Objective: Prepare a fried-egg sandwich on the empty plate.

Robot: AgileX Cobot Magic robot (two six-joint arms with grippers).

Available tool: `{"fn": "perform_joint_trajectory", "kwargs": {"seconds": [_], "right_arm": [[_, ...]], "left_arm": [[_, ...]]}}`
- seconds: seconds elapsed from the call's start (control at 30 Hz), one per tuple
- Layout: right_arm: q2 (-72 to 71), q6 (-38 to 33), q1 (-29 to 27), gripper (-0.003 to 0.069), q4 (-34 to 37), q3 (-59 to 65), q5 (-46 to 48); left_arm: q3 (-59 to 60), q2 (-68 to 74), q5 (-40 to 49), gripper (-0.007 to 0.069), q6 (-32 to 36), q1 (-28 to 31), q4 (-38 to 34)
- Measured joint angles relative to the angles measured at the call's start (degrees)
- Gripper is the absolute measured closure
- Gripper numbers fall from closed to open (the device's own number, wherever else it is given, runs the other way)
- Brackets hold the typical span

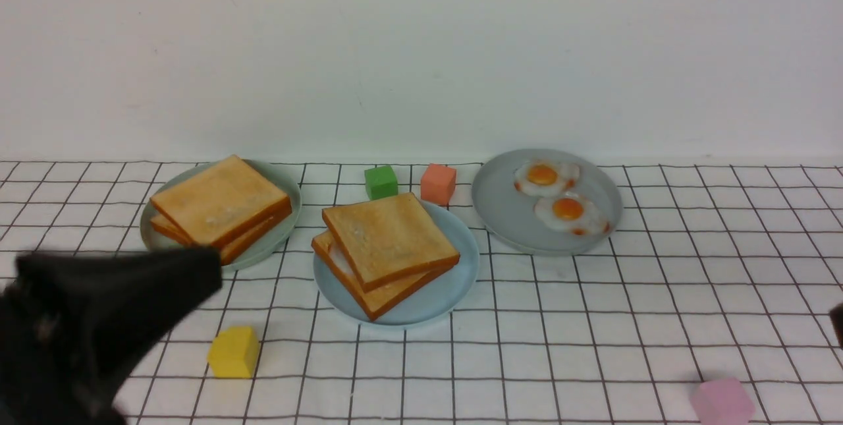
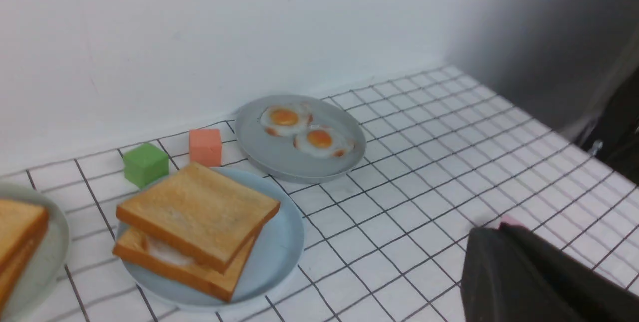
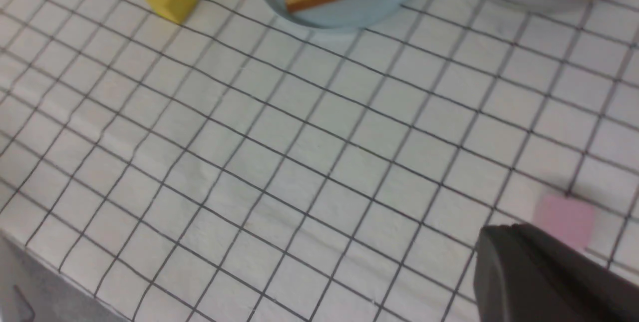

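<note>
Sandwich (image 1: pixel 385 254) sat on the light blue plate (image 1: pixel 454 286) in the middle of the checked cloth (image 1: pixel 593 319). It had two toast slices, one on top of the other, with a bit of white egg peeking out between them. The top slice was turned a little, so its corners did not line up with the bottom one. To me the sandwich looked finished.

Next biggest was the grey plate (image 1: pixel 507 214), behind and to the right of the blue one, with two more fried eggs (image 1: pixel 556 194) on it. The grey-green plate (image 1: pixel 286 214) on the left held a pile of plain toast (image 1: pixel 220 207).

The left claw (image 1: pixel 197 270) was big and dark in the near left corner. The sandwich lay ahead of it and to its right, not touching. The claw was clenched and held nothing. The right claw (image 3: pixel 504 247) was clenched too, with nothing in it, held well up at the near right edge, just beside the pink block (image 3: pixel 566 219). The left claw was the nearer one to the sandwich. I think no more reaching was needed, only pulling back.

Smallest were the other blocks: yellow (image 1: pixel 234 351) near the left claw, green (image 1: pixel 380 181) and orange-pink (image 1: pixel 438 183) behind the blue plate.
</note>
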Motion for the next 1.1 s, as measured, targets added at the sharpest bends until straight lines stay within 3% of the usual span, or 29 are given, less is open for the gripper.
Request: {"fn": "perform_joint_trajectory", "kwargs": {"seconds": [0.2,0.43,0.93,1.1], "right_arm": [[-7.30,8.48,0.00,0.0658,-3.24,5.87,-0.81],[-15.13,12.69,0.00,0.0655,-3.93,10.30,-3.86],[-17.58,13.58,-0.14,0.0643,-4.73,11.10,-2.48],[-22.89,13.31,-6.66,0.0643,-10.73,17.62,-11.29]], "left_arm": [[11.93,-10.50,-8.55,0.0638,0.00,0.00,-1.28],[16.06,-12.65,-8.15,0.0638,0.00,0.00,-1.54],[16.83,-12.65,-2.55,0.0638,0.00,0.00,-1.61],[16.83,-12.65,-2.17,0.0638,0.00,0.00,-1.61]]}}
